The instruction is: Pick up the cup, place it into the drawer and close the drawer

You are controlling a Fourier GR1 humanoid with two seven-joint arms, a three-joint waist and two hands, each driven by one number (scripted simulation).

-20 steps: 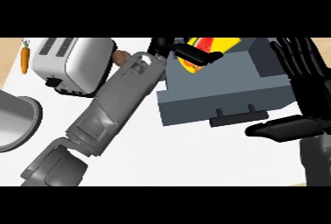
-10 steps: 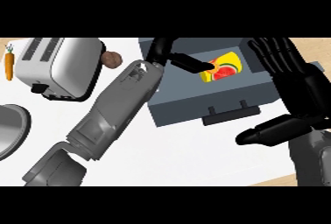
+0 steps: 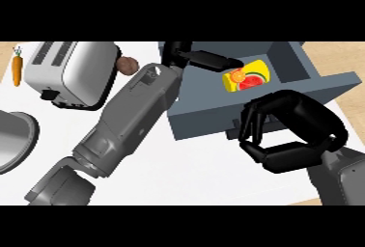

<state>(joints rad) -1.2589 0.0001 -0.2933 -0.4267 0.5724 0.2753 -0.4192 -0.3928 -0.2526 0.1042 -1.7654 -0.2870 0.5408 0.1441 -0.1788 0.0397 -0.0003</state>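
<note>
While lying inside the open drawer (image 3: pixel 214 120), near its right wall, the cup (image 3: pixel 248 79) shows as a yellow piece printed with fruit, already out of any grasp. Remaining step, by judgement: closing the drawer. To do that well: press squarely on the grey front panel close to its dark handle (image 3: pixel 234 129), push straight along the slide toward the cabinet, avoid skewing to one side, and make sure first that the cup sits fully inside so nothing catches between panel and frame.

Right robot hand (image 3: pixel 288 132) at the drawer front, fingers curled over the panel's edge by the handle, thumb bent below; whether truly hooked on the handle or only beside it, cannot be told. Left robot hand (image 3: pixel 203 59) reaching over the drawer's back part, fingers stretched toward the cup, tips just beside it, pinching nothing. Left forearm crossing the white desk (image 3: pixel 185 173) diagonally from lower left. Beyond that: a toaster (image 3: pixel 71 72) and a carrot (image 3: pixel 17 67) at the left.
</note>
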